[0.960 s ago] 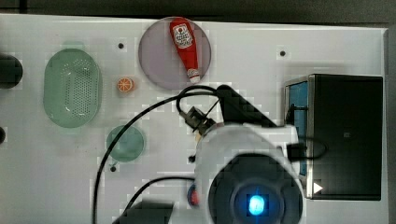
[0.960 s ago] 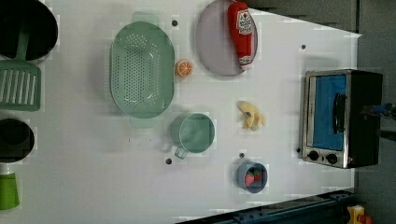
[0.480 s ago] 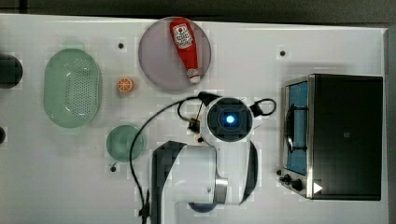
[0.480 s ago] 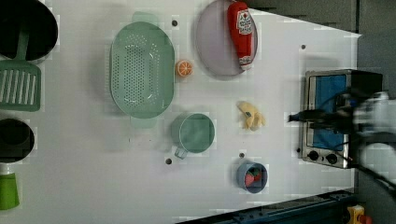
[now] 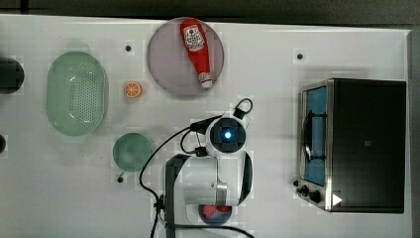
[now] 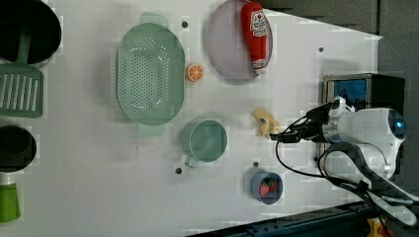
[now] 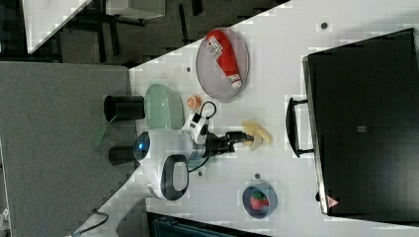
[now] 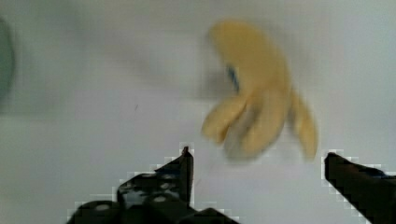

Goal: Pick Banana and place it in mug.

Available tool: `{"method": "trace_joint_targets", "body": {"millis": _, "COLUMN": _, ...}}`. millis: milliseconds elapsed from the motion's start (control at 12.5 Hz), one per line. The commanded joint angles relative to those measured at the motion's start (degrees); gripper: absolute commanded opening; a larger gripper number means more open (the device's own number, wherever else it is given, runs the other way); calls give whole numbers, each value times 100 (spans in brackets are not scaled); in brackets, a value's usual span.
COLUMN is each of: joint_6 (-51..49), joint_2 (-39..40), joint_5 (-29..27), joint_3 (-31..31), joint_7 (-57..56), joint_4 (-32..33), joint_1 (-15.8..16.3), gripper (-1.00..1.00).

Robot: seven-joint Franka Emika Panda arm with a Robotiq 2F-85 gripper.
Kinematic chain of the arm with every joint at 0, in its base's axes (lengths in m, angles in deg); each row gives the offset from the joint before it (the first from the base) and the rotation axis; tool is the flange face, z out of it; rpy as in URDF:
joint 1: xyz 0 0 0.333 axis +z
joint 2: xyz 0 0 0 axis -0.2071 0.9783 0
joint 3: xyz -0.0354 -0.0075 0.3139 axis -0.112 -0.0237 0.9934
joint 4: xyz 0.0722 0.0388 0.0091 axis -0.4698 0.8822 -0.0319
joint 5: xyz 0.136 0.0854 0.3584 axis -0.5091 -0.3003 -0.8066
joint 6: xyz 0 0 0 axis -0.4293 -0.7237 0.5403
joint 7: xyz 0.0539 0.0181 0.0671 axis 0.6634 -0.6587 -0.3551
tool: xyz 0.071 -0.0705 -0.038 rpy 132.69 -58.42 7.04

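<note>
The tool (image 8: pixel 257 161) hung spread above the banana (image 8: pixel 261 93), its fingertips in sight at the wrist view's edge; the arm hid the banana from the top view.

A red ketchup bottle (image 5: pixel 196 50) lies on a round grey plate (image 5: pixel 163 64) near the white bench's (image 5: pixel 277 64) far edge in the top view, with a small orange slice (image 5: pixel 132 89) between the plate and a pale-green perforated colander (image 5: pixel 77 94). A toaster oven (image 5: pixel 356 144) with a blue-lit window stands at the top view's right. In the left view, a dark blue bowl of strawberries (image 6: pixel 267 186) sits near the bottom edge, and a green slotted spatula (image 6: pixel 20 91) lies at the left view's left.
</note>
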Motion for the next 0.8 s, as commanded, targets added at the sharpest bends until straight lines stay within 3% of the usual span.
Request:
{"method": "trace_joint_targets", "body": {"millis": 80, "joint_6": 646, "joint_2": 485, "joint_5": -5, "joint_3": 53, "joint_7": -643, "joint_4": -90, "joint_1": -89, "gripper": 100}}
{"method": "trace_joint_targets", "body": {"millis": 320, "joint_6": 1191, "joint_2": 829, "joint_5": -5, "joint_3": 51, "joint_7": -645, "joint_4": -95, "joint_1": -91, "gripper": 93}}
{"method": "trace_joint_targets", "body": {"millis": 720, "joint_6": 1197, "joint_2": 851, "joint_5": -6, "joint_3": 31, "joint_7": -644, "joint_4": -44, "joint_1": -104, "gripper": -30}}
{"method": "trace_joint_targets", "body": {"millis": 800, "joint_6": 1195, "joint_2": 831, "joint_5": -6, "joint_3": 20, "joint_7": -644, "joint_4": -41, "joint_1": -104, "gripper": -36}}
